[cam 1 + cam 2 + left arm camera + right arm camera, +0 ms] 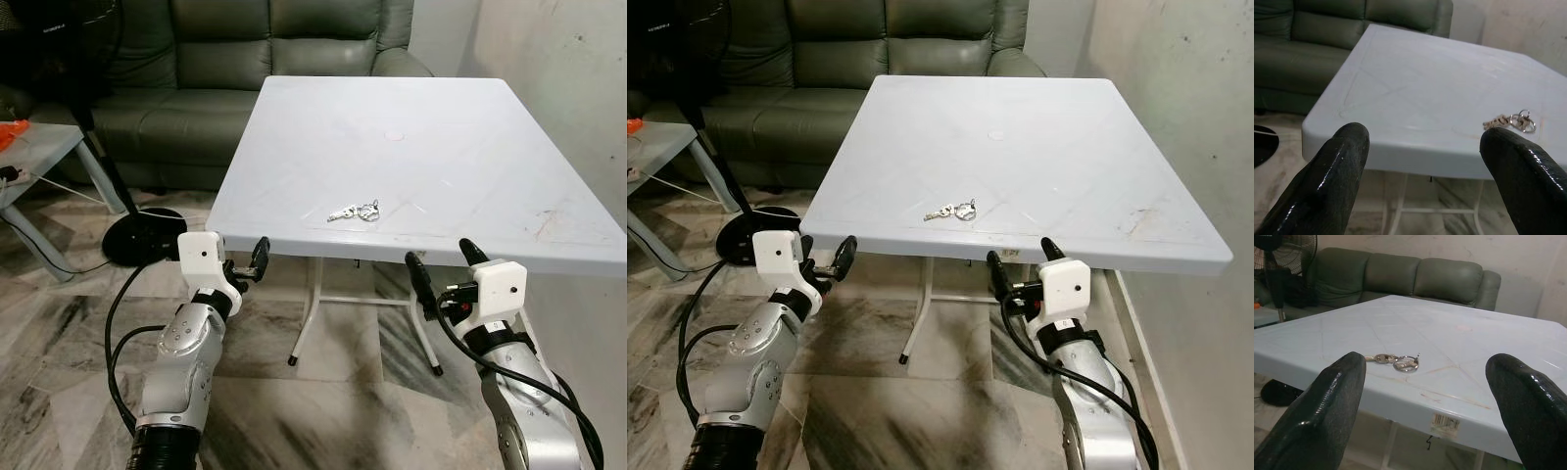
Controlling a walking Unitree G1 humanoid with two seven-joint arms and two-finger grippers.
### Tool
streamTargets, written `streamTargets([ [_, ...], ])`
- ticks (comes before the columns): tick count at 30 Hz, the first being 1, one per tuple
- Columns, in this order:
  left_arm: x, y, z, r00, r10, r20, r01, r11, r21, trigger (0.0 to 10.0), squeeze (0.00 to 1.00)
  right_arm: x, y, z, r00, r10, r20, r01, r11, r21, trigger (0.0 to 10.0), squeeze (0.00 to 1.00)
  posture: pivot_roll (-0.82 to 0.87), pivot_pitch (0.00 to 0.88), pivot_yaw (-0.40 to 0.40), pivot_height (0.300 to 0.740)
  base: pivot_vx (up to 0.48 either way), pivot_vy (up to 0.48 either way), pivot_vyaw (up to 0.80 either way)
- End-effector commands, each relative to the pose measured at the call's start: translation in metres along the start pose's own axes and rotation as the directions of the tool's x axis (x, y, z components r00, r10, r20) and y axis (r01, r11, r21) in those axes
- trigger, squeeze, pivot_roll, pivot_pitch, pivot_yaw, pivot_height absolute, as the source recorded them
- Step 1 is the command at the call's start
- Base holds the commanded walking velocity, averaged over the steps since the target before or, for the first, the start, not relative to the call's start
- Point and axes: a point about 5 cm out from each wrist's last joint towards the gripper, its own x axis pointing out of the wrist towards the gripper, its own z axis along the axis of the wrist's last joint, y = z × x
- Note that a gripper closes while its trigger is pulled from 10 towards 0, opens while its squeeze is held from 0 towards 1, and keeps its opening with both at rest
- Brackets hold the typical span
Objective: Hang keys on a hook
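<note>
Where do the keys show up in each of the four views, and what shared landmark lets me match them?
Left eye view: keys on the white table, near its front edge.
Right eye view: keys, same spot near the front edge.
Left wrist view: keys just above the left gripper's far finger.
Right wrist view: keys between the right gripper's open fingers.
Shared landmark: the green sofa behind the table.

A white plastic table (460, 147) carries a small bunch of keys (355, 211) near its front edge.
</note>
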Motion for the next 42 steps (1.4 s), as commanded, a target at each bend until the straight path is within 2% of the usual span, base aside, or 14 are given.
streamTargets([
  [1, 0.0021, -0.0023, 0.0049, 1.0, -0.013, 0.017, 0.013, 1.0, 0.006, 10.0, 0.0, 0.0017, 0.001, 0.0019, 1.0, 0.011, 0.009, -0.011, 1.0, -0.007, 10.0, 0.0, -0.02, 0.0, 0.007, 0.74, 0.337, 0.0, 0.0],
  [42, 0.0008, -0.0039, 0.0047, 1.0, -0.017, 0.016, 0.017, 1.0, -0.003, 10.0, 0.0, 0.0009, 0.0033, 0.0004, 1.0, 0.027, 0.008, -0.027, 1.0, -0.005, 10.0, 0.0, -0.01, 0.0, 0.006, 0.74, 0.334, 0.0, 0.0],
])
